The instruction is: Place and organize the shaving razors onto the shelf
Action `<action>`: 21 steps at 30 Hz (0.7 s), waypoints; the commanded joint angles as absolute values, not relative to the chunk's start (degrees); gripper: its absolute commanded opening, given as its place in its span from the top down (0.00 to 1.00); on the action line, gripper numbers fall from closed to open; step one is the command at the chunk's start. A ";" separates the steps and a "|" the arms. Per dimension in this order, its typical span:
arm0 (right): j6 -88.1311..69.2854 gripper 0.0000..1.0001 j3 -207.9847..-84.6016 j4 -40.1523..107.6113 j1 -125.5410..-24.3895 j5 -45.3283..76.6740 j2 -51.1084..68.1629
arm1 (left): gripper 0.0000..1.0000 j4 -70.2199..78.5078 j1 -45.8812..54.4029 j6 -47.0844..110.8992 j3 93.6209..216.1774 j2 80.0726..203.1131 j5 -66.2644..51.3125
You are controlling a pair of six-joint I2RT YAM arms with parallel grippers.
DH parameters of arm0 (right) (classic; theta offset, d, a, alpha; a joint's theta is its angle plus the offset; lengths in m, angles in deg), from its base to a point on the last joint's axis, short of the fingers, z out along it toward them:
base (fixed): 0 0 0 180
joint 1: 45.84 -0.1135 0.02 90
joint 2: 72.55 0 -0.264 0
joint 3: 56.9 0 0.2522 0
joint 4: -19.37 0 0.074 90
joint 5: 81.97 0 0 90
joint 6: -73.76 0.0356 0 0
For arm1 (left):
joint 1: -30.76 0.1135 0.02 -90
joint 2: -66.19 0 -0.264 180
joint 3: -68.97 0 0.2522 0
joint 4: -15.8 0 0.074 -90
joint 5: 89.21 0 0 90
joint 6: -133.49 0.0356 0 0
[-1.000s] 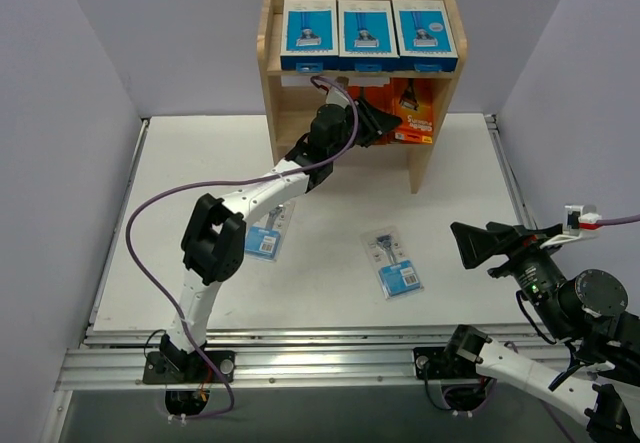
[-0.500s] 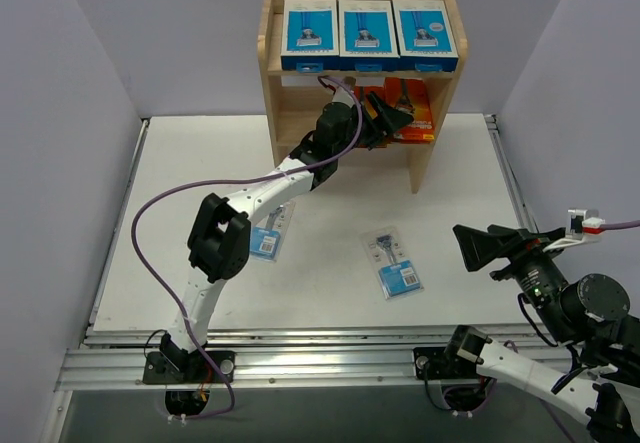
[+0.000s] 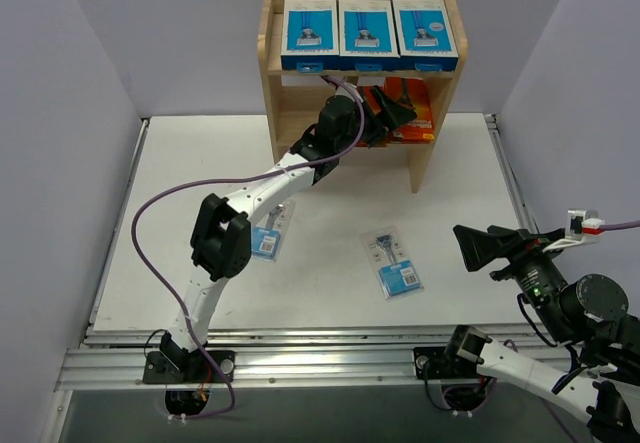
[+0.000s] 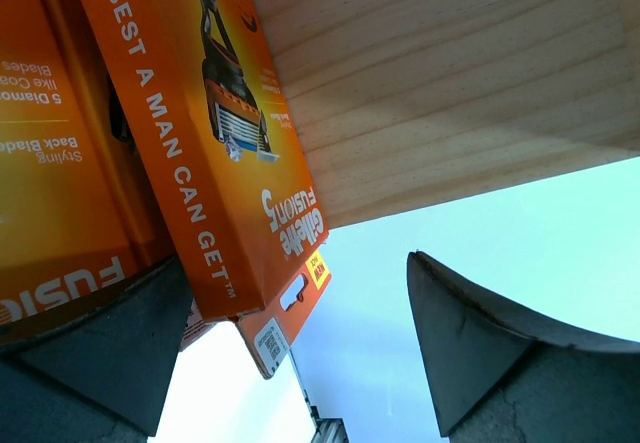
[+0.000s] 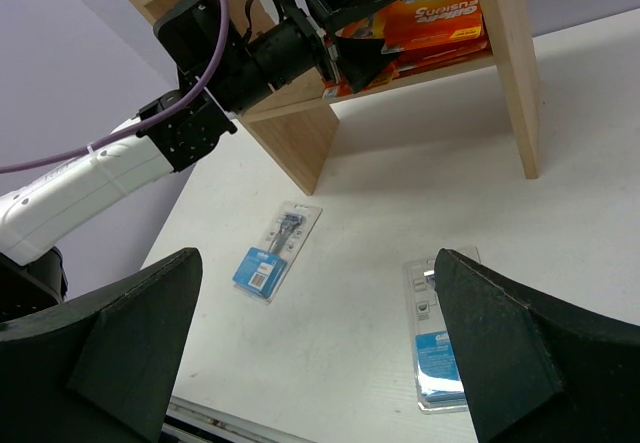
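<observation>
Orange cardboard fills the left part of the left wrist view: an orange razor pack (image 4: 215, 133) leans right up against one finger (image 4: 110, 343) of the left gripper (image 3: 392, 111), and its hang tab pokes into the gap between the two fingers. Whether the pack actually touches that finger, I cannot tell. A second orange pack (image 4: 45, 163) sits on the outer side of the same finger. The fingers are spread wide, the other one (image 4: 500, 353) is well clear of the cardboard, and nothing is pinched. Just past the fingertips runs the pale wood of the shelf (image 4: 450, 83). From overhead, the gripper reaches into the middle tier, fingertips in among the orange packs. Above the fingers, on the top tier, three blue-and-white boxes (image 3: 364, 29) lie side by side in a neat row.

Over to the right gripper (image 5: 318, 253), hanging above the table (image 3: 200, 183) near its right edge: fingers wide apart, nothing between them. Through that gap a blue-labelled blister card (image 5: 273, 251) lies flat on the white surface, nearer the left-hand finger. Another blister card (image 5: 440, 343) lies by the right-hand finger, one edge hidden behind it. Well beyond both fingertips stands the shelf, with the left arm stretched into it
</observation>
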State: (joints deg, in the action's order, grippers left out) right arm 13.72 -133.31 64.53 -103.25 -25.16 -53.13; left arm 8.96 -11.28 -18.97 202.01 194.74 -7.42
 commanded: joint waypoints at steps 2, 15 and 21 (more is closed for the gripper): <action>14.17 0.04 -133.06 62.75 -104.02 -27.74 -53.83 | 0.06 9.08 -11.34 -14.87 208.41 194.42 -8.88; 15.31 0.04 -132.10 62.23 -104.55 -27.56 -54.18 | 0.06 -2.32 -11.87 -9.44 214.46 194.94 -8.62; 15.58 0.04 -131.48 61.61 -104.64 -27.56 -54.18 | 0.06 -9.02 -12.39 -5.21 219.92 196.88 -7.39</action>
State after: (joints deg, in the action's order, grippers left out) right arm 15.20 -131.89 64.09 -104.05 -26.12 -53.77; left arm -6.67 -11.43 -15.01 213.45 197.71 -8.01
